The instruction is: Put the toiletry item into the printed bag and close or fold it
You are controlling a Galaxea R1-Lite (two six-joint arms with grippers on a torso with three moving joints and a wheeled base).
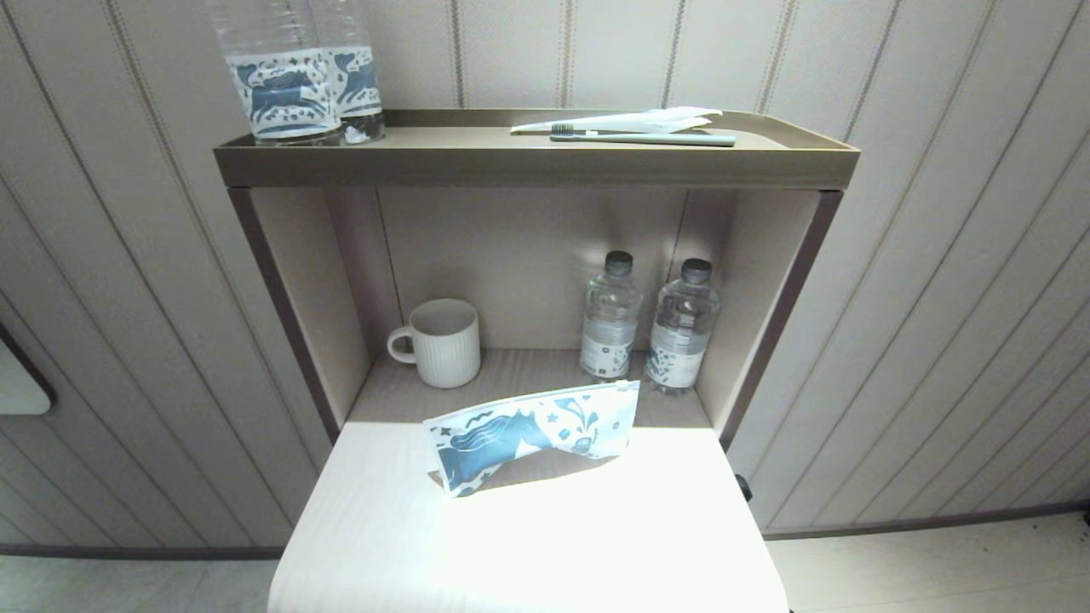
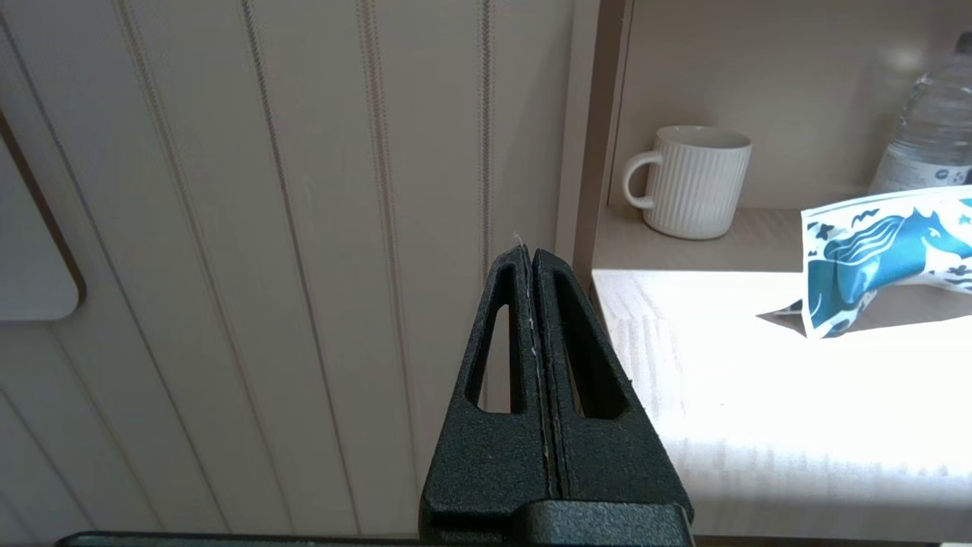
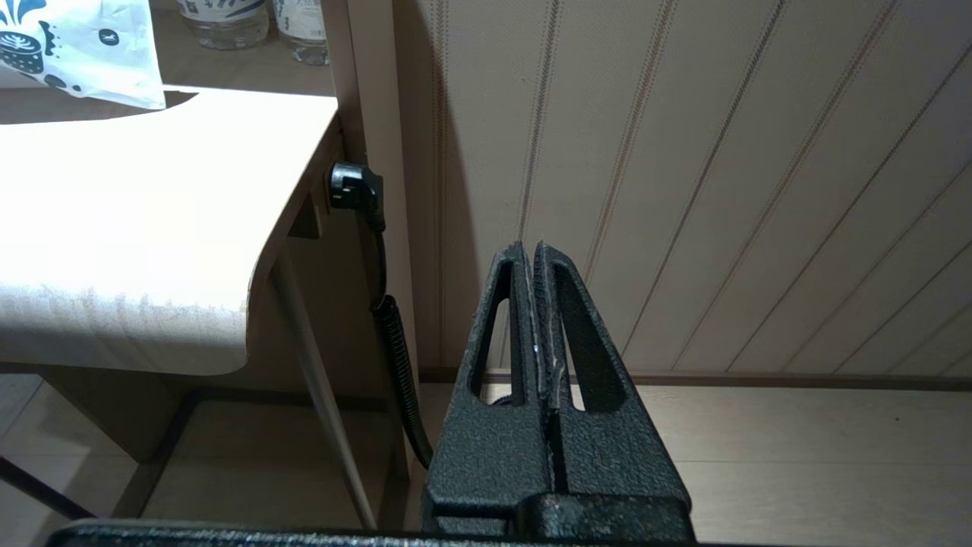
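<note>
The printed bag (image 1: pixel 532 432) stands propped on its long edge in the middle of the pale table (image 1: pixel 528 545), its blue horse facing me; it also shows in the left wrist view (image 2: pixel 885 258) and, as a corner, in the right wrist view (image 3: pixel 83 45). A grey-green toothbrush (image 1: pixel 643 136) lies on the top shelf beside a white wrapper (image 1: pixel 630 122). My left gripper (image 2: pixel 528 254) hangs shut and empty left of the table, facing the wall. My right gripper (image 3: pixel 529 249) hangs shut and empty right of the table, low by the wall. Neither arm shows in the head view.
A white ribbed mug (image 1: pixel 441 342) and two small water bottles (image 1: pixel 610 317) (image 1: pixel 681 328) stand in the open shelf niche behind the bag. Two large clear bottles (image 1: pixel 294 72) stand at the top shelf's left end. A black plug and ribbed cable (image 3: pixel 380 266) hang under the table's right edge.
</note>
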